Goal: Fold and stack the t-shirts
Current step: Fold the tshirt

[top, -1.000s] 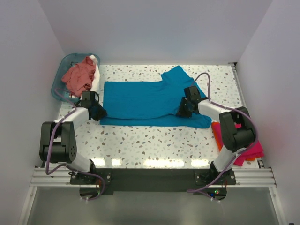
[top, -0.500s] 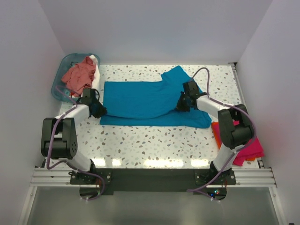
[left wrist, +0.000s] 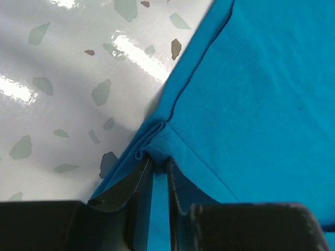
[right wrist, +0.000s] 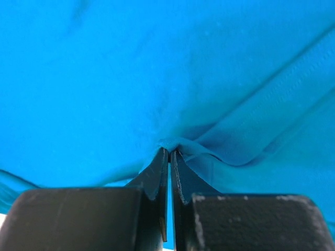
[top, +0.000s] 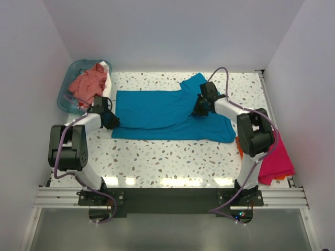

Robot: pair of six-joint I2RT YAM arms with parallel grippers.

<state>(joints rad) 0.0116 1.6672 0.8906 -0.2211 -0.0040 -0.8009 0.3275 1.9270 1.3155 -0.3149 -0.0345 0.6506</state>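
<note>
The large teal-blue t-shirt (top: pixel 157 112) lies spread across the middle of the table. My left gripper (top: pixel 109 119) is shut on a pinch of its left hem edge (left wrist: pixel 157 144). My right gripper (top: pixel 200 109) is shut on a fold of the same shirt near its right sleeve (right wrist: pixel 172 146). A dusty salmon-pink shirt (top: pixel 88 84) and a white one (top: pixel 106 86) lie in the basket at the far left. A magenta-pink shirt (top: pixel 276 159) lies over an orange one (top: pixel 241 149) at the right edge.
The translucent teal plastic basket (top: pixel 67 89) stands at the far left corner. White walls close in the table on three sides. Speckled tabletop (top: pixel 172 157) shows in front of the teal shirt.
The right gripper has moved toward the far side of the table. The right arm has lifted off the magenta shirt, which now shows more.
</note>
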